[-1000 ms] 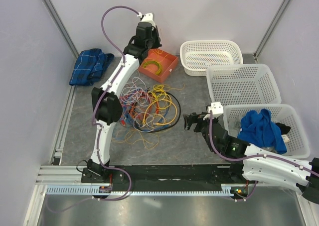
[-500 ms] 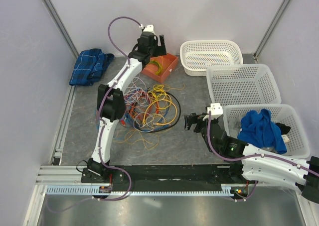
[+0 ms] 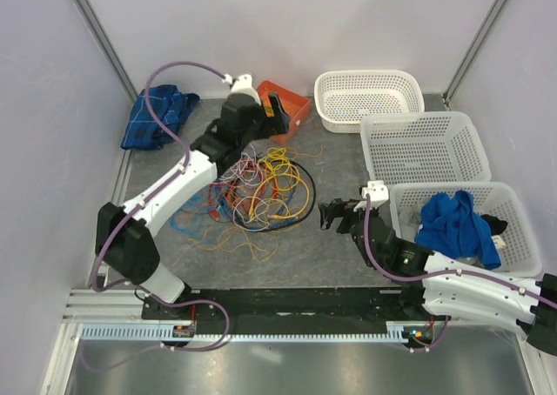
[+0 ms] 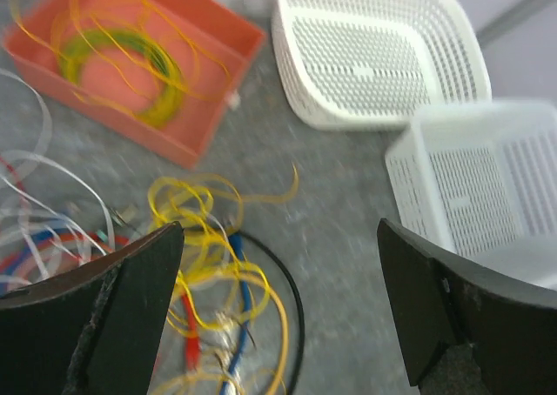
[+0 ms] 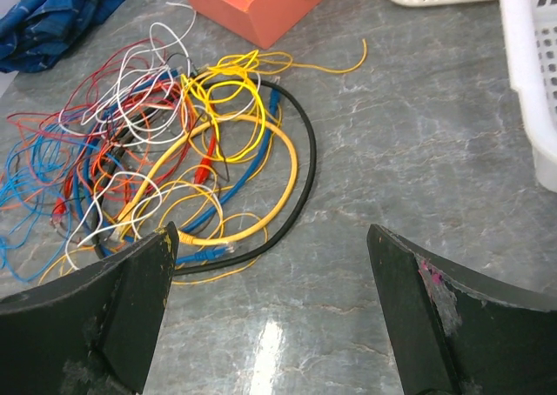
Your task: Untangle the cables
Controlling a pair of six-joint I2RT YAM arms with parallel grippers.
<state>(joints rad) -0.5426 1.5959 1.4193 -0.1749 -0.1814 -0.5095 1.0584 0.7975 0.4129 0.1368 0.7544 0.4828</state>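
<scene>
The cables (image 3: pixel 257 190) lie in a tangled pile of yellow, orange, red, blue, white and black strands mid-table, also seen in the left wrist view (image 4: pixel 209 264) and the right wrist view (image 5: pixel 174 143). A coiled yellow-green cable (image 4: pixel 130 64) rests in the orange tray (image 3: pixel 298 108) behind the pile. My left gripper (image 3: pixel 277 117) hovers open and empty between the tray and the pile, its jaws (image 4: pixel 278 238) wide over the pile's right edge. To the right of the pile my right gripper (image 3: pixel 329 214) is low, open and empty (image 5: pixel 271 238).
A blue checked cloth (image 3: pixel 157 115) lies at the back left. An oval white basket (image 3: pixel 367 99) and a square white basket (image 3: pixel 424 147) stand at the back right. A third white basket (image 3: pixel 515 238) at the right holds a blue cloth (image 3: pixel 454 224).
The left gripper has opened and drawn back from over the orange tray toward the pile, its elbow swinging down to the left. The right arm has stayed still.
</scene>
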